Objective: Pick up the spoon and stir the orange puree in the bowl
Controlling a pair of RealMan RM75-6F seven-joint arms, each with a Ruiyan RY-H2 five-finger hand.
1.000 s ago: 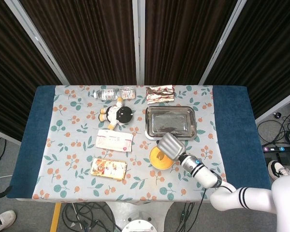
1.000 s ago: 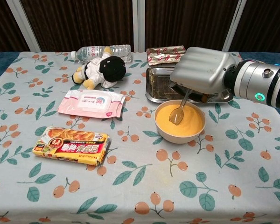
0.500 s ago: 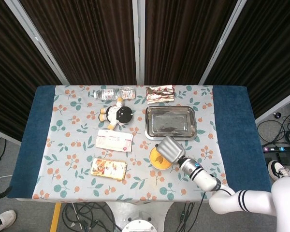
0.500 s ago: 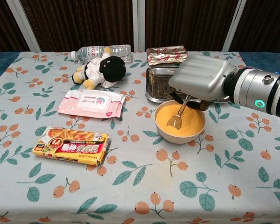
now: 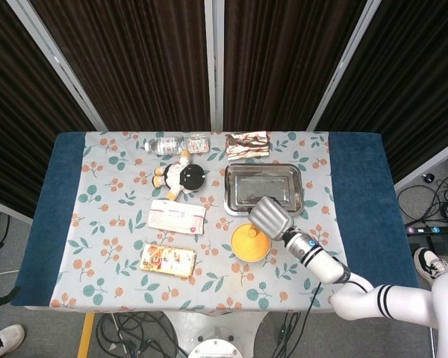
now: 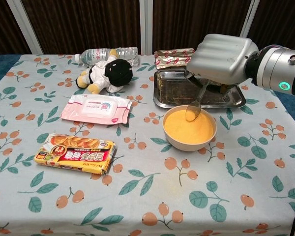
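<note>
Table [image 6: 152, 196] (floral cloth) w/ bowl [image 6: 189, 142], tray [image 6: 172, 101], snack pack [image 6: 75, 153].

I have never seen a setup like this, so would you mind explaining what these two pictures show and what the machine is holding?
This is a two-armed robot at a table, steered remotely by a person. One picture looks down from its head camera, the other looks forward from its chest. The right hand shows; of the left, only the black fingers are in view, at the left edge of the head picture. The right hand holds a spoon, its tip at the far edge of the orange puree in a bowl, for stirring. Behind the bowl lies a metal tray. Also on the flowered cloth: a plush toy, a water bottle on its side, a pink wipes pack, a yellow snack pack and a foil packet.
</note>
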